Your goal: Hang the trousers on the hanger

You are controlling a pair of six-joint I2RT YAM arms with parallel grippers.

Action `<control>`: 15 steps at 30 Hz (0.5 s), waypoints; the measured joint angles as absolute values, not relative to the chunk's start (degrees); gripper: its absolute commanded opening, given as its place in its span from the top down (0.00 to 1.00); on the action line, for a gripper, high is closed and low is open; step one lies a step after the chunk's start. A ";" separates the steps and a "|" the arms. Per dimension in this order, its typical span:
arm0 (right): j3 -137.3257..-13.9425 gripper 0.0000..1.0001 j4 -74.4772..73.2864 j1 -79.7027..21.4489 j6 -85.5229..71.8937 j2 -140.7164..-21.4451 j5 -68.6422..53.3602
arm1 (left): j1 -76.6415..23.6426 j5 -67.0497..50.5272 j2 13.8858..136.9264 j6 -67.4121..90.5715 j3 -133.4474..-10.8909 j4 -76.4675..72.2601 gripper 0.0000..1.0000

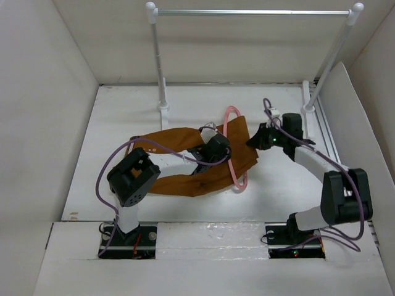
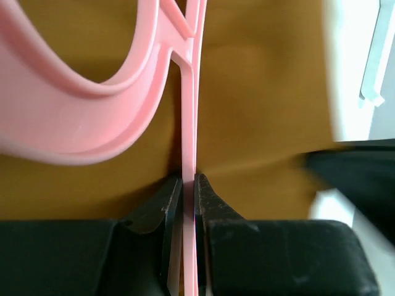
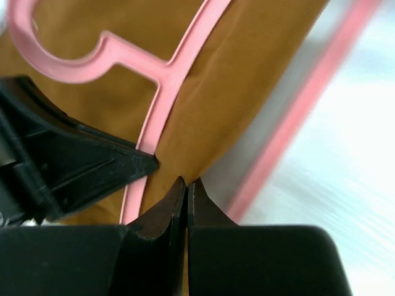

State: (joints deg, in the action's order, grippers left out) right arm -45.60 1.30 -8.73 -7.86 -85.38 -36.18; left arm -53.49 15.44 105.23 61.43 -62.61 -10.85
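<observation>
The rust-brown trousers [image 1: 176, 139] lie spread across the middle of the table. On their right part lies the pink hanger [image 1: 227, 131], hook toward the left. My left gripper [image 1: 221, 150] is shut on a thin bar of the hanger [image 2: 190, 117], with the trousers [image 2: 265, 92] beneath. My right gripper [image 1: 253, 140] is at the cloth's right edge. In the right wrist view the right gripper [image 3: 187, 183] pinches a fold at the edge of the trousers [image 3: 247, 74], next to the hanger [image 3: 165, 83]. The left gripper's black finger [image 3: 80, 166] is close on its left.
A silver rail [image 1: 253, 11] on white posts [image 1: 162, 86] stands at the back of the table. White walls close in both sides. The two gripper heads are close together over the hanger.
</observation>
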 measured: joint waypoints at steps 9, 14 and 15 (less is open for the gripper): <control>-48.40 1.00 -9.72 10.76 -3.51 -76.36 -40.12 | -52.90 17.54 100.03 57.89 -56.60 -9.30 1.00; -47.79 1.00 -15.05 16.32 -2.04 -75.26 -40.07 | -51.86 18.46 95.50 57.04 -53.82 -7.51 1.00; -47.79 1.00 -15.29 16.78 -1.89 -75.26 -40.07 | -51.72 18.59 94.98 56.69 -53.76 -7.16 1.00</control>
